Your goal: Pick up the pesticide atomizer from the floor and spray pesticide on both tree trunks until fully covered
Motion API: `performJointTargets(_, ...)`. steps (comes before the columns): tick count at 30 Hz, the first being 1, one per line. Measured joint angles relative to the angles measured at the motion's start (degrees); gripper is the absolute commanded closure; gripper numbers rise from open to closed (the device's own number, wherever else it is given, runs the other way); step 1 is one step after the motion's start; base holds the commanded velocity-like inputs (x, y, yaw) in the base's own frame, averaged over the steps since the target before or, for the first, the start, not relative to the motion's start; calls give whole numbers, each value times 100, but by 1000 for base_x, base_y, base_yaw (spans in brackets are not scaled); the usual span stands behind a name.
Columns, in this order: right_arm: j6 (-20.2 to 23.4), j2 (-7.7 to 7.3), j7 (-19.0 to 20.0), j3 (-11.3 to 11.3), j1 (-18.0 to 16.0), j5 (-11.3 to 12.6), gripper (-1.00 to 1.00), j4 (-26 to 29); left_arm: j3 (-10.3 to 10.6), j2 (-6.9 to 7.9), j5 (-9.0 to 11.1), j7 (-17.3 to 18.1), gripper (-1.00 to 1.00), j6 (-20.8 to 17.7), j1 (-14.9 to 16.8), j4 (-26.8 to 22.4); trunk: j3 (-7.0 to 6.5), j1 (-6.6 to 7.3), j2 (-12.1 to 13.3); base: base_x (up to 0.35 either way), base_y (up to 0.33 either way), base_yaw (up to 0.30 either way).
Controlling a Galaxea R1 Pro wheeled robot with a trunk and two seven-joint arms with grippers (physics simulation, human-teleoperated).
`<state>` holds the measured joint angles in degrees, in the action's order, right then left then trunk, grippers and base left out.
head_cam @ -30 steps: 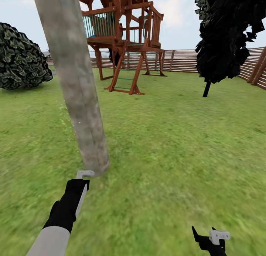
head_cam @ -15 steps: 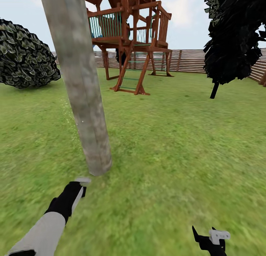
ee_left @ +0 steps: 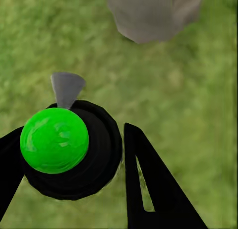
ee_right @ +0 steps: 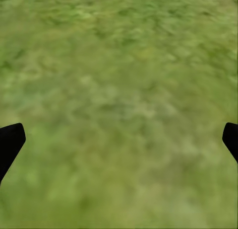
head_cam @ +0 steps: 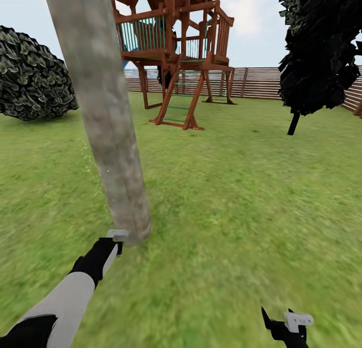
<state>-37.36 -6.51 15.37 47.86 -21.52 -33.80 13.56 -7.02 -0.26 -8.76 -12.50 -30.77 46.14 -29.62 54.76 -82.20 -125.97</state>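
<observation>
The tree trunk [head_cam: 103, 111] runs off the frame's top — its crown unseen — lawn [ee_right: 119, 90] blurred.

Green-capped atomizer [ee_left: 59, 144] held near mottled trunk [head_cam: 103, 116] base

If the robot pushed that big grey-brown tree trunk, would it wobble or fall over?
Probably not. The thick grey-brown tree trunk is far wider than the robot's arm and stands planted in the green lawn, so it likely stays put. Its mottled bark looks rough, so the left gripper, holding the black green-capped atomizer, probably wouldn't slip.
</observation>
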Motion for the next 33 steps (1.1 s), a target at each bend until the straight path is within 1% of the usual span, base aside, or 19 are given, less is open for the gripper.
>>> performJointTargets(2, -1, 0, 1, -1, 1, 0, -100, 0, 22, -84, 91, 217, 100, 2, -8, -94, 0, 0, 0, 338, 0, 0)
performJointTargets(4, -1, 0, -1, -3, 0, 0, -100, 0, 34, -190, 95, 415, 100, 12, -17, -127, 0, -1, 0, 147, 0, 0)
performJointTargets(7, -1, 0, -1, -3, 0, 0, -100, 0, 42, -131, 46, 454, 100, 2, -7, -165, 0, -3, 0, 26, 0, 0)
performJointTargets(8, -1, 0, 0, -2, -1, 0, -100, 0, 31, -58, 16, 455, 100, -7, -4, -240, 0, -3, 0, 5, 0, 0)
performJointTargets(10, -2, 0, -3, -8, 0, -2, -100, -4, -20, 336, 1, 464, 100, -36, -7, -487, 0, -3, 0, 1, 0, 0)
performJointTargets(11, -2, 0, -2, -4, 2, -2, -100, -4, -24, 444, 29, 464, 100, -32, -12, -541, 0, -4, 0, 0, 0, 0)
performJointTargets(12, -2, 0, -3, -4, 1, -2, -100, -5, -17, 479, 69, 466, 100, -24, -44, -564, 1, -4, 0, 0, 0, 0)
performJointTargets(14, -2, 0, -2, -7, 0, -2, -100, -7, 4, 390, 109, 470, 100, -17, -73, -570, 1, -4, 0, 0, 0, 0)
performJointTargets(17, -2, 0, -2, -8, 2, -1, -100, -8, 12, 146, 109, 630, 100, -11, -76, -571, 1, -4, 0, 0, 0, 0)
performJointTargets(19, -2, 0, -3, -8, -1, -1, -100, -9, 23, 91, 71, 802, 100, -11, -58, -572, 0, -6, 0, -218, 81, 0)
performJointTargets(21, -2, 0, -1, -8, -2, -1, -100, -10, 5, 165, 31, 826, 100, -16, -28, -603, 0, -6, 0, -164, 75, 0)
performJointTargets(23, 0, 0, -3, -8, -1, -2, -100, -9, -16, 326, 12, 832, 100, -22, -33, -657, 0, -4, 0, -37, 17, 0)
performJointTargets(24, 0, 0, -2, -7, 2, -2, -100, -9, -28, 469, 3, 833, 100, -29, -35, -673, 0, -4, 0, -6, 3, 0)
performJointTargets(26, -1, 0, -3, -9, 1, -1, -100, -6, -13, 563, 58, 830, 100, -19, -37, -676, 0, -4, 0, -2, 1, 0)
performJointTargets(28, -2, 0, 4, -9, 3, -1, -100, -8, 14, 522, 79, 826, 100, -3, -34, -683, 1, -4, 0, 0, 0, 0)
performJointTargets(29, -2, 0, 5, -9, 2, -1, -100, -9, 42, 407, 111, 827, 100, 4, -32, -684, 1, -4, 0, 0, 0, 0)
performJointTargets(30, -2, 0, 5, -9, 2, -2, -100, -9, 69, 215, 92, 825, 100, 6, -29, -685, 1, -4, 0, 0, 0, 0)
performJointTargets(31, -2, 0, 5, -9, -1, -2, -100, -9, 77, 134, 68, 825, 100, 5, -19, -685, 0, -4, 0, 0, 0, 0)
performJointTargets(33, -2, 0, 5, -9, 1, -2, -100, -9, 83, 114, 26, 828, 100, -6, -4, -686, 0, -4, 0, 0, 0, 0)
